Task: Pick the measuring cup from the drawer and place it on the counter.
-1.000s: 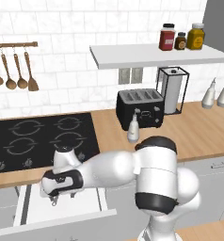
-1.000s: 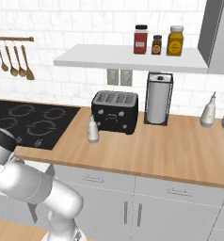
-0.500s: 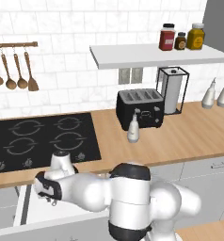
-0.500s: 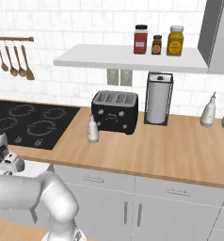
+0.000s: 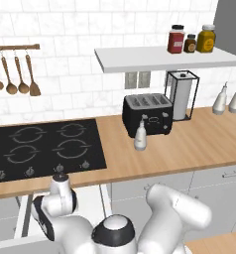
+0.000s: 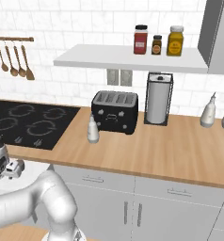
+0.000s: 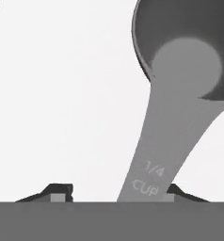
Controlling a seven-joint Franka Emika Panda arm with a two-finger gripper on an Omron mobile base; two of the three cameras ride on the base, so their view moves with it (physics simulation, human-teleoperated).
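In the hand view the measuring cup [image 7: 180, 61], dark grey metal, lies on the white floor of the drawer [image 7: 62, 94]. Its bowl is at the top right, and its long handle, marked 1/4 CUP, runs down toward me. My gripper [image 7: 118, 195] is open and straddles the handle's end. The handle lies close to the right fingertip [image 7: 180, 192] and far from the left one. In the left base view my hand is sunk low in the pulled-out drawer [image 5: 25, 214], under the front edge of the wood counter [image 5: 189, 149].
A black stovetop [image 5: 40, 146] lies above the drawer. On the counter [image 6: 156, 150] stand a black toaster [image 5: 147, 114], a small white bottle [image 5: 140, 137], a paper towel holder [image 5: 182, 95] and two white bottles [image 5: 226, 96]. Wooden spoons [image 5: 13, 74] hang on the wall.
The arm has folded downward and the hand has dropped from the drawer's rim deep into the drawer.
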